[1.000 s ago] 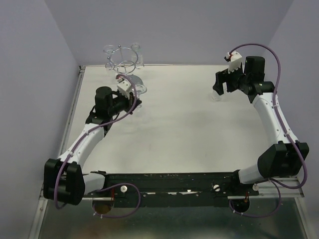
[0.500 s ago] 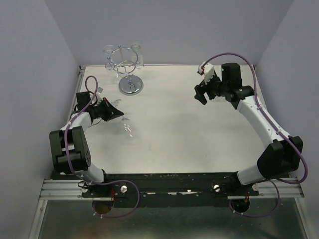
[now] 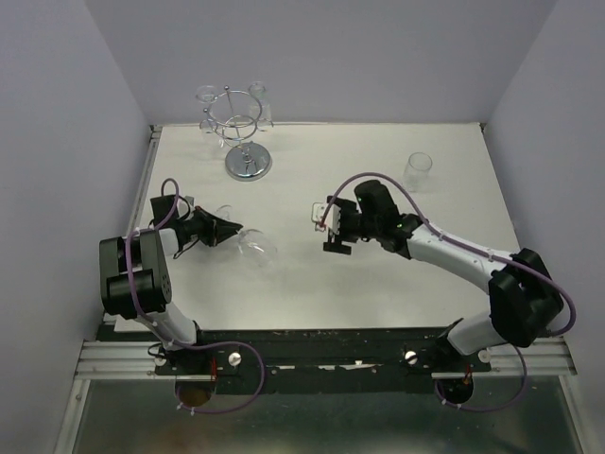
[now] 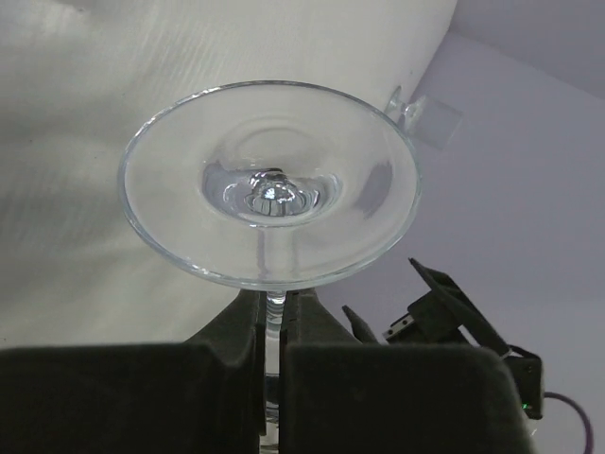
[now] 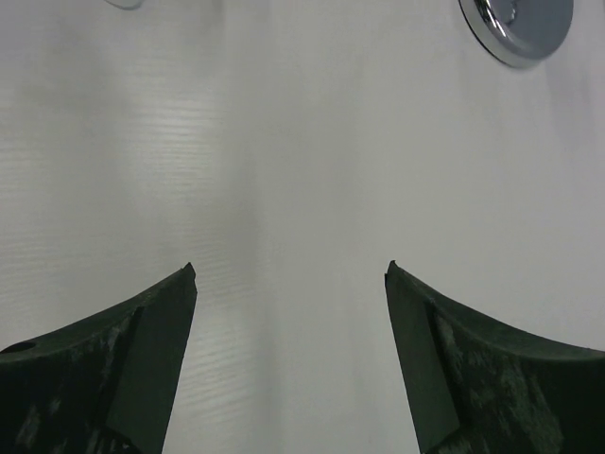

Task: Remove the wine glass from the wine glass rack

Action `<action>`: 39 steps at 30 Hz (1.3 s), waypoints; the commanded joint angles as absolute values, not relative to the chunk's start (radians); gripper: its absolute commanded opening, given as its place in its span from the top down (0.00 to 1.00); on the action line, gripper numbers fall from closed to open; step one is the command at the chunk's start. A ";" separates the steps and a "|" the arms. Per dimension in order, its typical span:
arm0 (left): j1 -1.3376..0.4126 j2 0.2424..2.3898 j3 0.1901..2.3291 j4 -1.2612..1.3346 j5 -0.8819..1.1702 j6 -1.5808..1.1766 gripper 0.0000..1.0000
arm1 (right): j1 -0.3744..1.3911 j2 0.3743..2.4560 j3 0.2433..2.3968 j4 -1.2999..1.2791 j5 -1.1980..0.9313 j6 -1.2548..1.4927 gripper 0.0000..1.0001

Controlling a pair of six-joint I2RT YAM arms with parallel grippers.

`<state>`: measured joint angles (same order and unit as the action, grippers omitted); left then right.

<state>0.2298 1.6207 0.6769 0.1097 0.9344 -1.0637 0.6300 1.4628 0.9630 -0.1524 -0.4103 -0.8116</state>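
Jaws: left clenched on stem of wine glass, right spread, empty.
Top view: left gripper has drawn it well nearside of wine glass rack; removal judged done. Right gripper swung rackward.
Left wrist: stem pinched under foot.
Right wrist: rack base beyond fingers.

Wine glass rack on surface at 11 o'clock, near far-left corner. Hanging glasses at left and right of its ring. Wine glass off rack, at rack's 6 o'clock; stem between left jaws, which lie at its 9 o'clock. Right jaws near surface centre, at wine glass's 3 o'clock. Lone glass upright at 1 o'clock, well apart from rack.
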 commanded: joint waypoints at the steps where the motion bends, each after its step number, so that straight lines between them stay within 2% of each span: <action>1: 0.238 1.658 0.676 0.140 0.968 -1.224 1.00 | 0.730 1.508 0.875 0.139 -0.371 -0.893 0.11; 5: 0.232 1.658 0.676 0.106 0.965 -1.270 1.00 | 0.831 1.612 0.856 0.360 -0.243 -0.868 0.09; 13: 0.227 1.670 0.707 -0.029 0.997 -1.289 1.00 | 0.926 1.709 0.813 0.664 -0.258 -0.916 0.02; 22: 0.190 1.701 0.756 -0.072 0.994 -1.321 1.00 | 0.945 1.766 0.825 0.723 -0.350 -1.031 0.00; 39: 0.149 1.747 0.792 -0.077 0.999 -1.385 1.00 | 0.962 1.802 0.876 0.749 -0.453 -1.141 0.06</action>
